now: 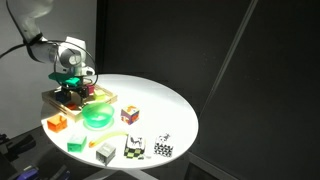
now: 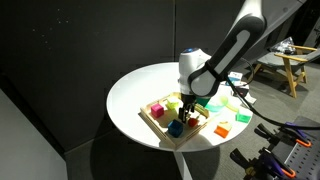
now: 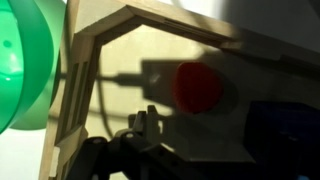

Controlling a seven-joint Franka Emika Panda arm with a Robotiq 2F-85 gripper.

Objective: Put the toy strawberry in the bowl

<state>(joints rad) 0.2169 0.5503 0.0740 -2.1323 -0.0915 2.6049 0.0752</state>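
Toy strawberry [image 3: 197, 85] is the blurry, rounded pinkish-red blob lying on the floor of the wooden tray [image 3: 68, 110], not in the bowl [image 3: 25, 60].

Biggest to smallest:
- The table [image 1: 165, 110] is round, white, smooth and brightly lit.
- The tray is pale wood with raised rims and holds a few blocks.
- The bowl is shallow, round, see-through green plastic, right beside the tray.
- The gripper [image 2: 186, 103] is dark and hangs low over the tray. I can't tell how far its fingers are spread. In the wrist view the strawberry lies clear of them.
- A blue block [image 3: 285, 125] sits near the strawberry.
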